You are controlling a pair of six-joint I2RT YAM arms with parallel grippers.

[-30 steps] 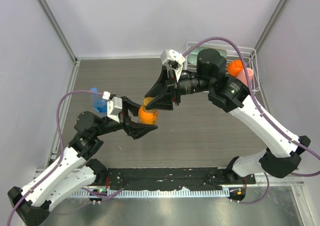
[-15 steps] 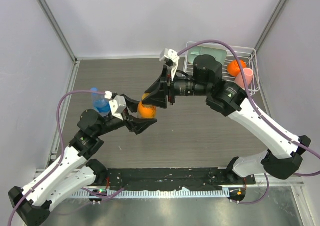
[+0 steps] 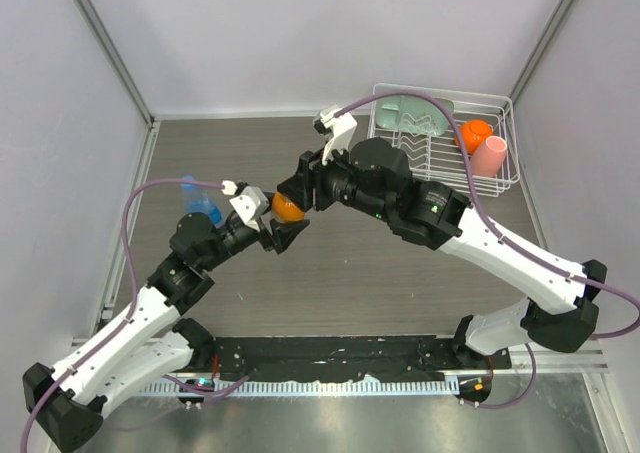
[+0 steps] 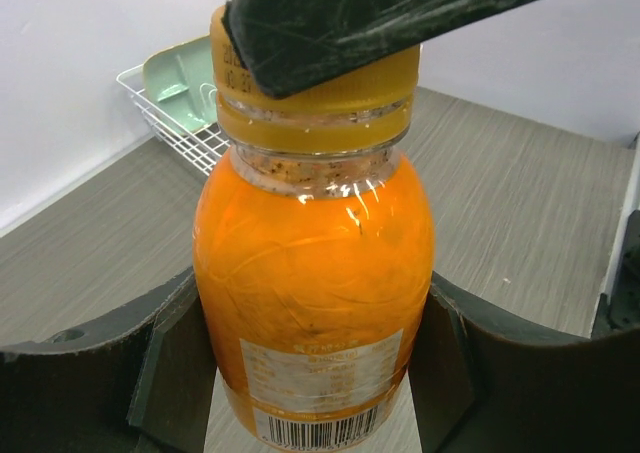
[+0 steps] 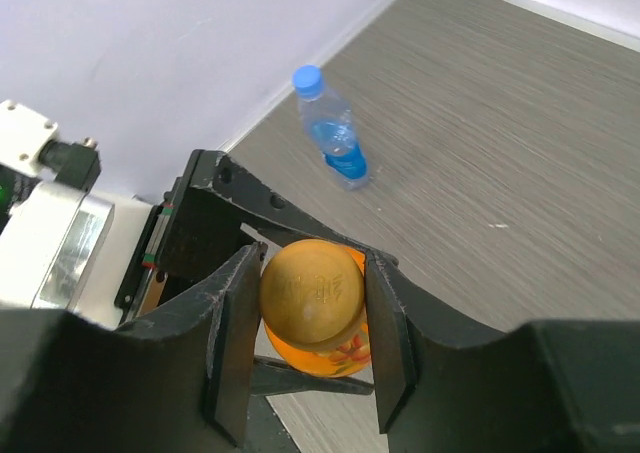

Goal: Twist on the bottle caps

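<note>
two claws meet on one squat orange bottle (image 4: 315,273): your left gripper (image 3: 275,228) clamps its belly from both sides, pads touching. your right gripper (image 5: 312,273) reaches in from the side at the neck, fingers pressed to opposite sides of the amber cap (image 4: 320,98), so the bottle's long axis runs across that claw's fingers and the twist must turn about it. whether the threads have caught cannot be told. the clear bottle (image 5: 338,143) stands well apart near the left wall, blue cap (image 5: 308,78) already on

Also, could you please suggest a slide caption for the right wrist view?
Right hand closed on the amber cap atop the orange bottle; the blue-capped clear bottle stands on the table beyond.
</note>
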